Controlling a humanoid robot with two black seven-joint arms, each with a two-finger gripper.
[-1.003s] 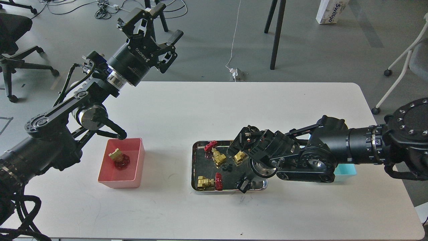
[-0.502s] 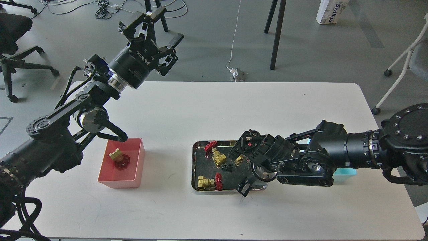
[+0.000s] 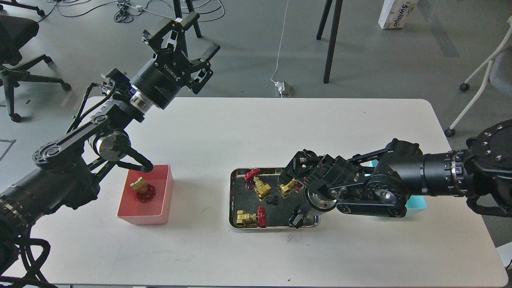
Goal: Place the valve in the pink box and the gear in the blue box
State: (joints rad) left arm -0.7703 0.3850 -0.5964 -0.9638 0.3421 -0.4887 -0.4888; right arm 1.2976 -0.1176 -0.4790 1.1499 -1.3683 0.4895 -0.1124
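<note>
Gears [image 3: 272, 199] lie loose mid-tray [image 3: 234, 200] among three valves; one valve [image 3: 143, 191] already sits in the pink box [image 3: 165, 188]. Right gripper [image 3: 290, 176] hovers low over them, its jaws' spread hidden; left gripper [image 3: 191, 38] hangs raised, jaws wide and empty. Lift the right gripper out of the tray, clear of the brass, then carry to the blue box [image 3: 416, 202].

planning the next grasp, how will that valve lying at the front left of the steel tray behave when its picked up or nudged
The valve looks like solid brass, so probably rigid and heavy for its size. It lies on its side on the tray, and its round red handwheel may let it pivot or roll if nudged. The smooth metal could slip in a shallow pinch.
</note>
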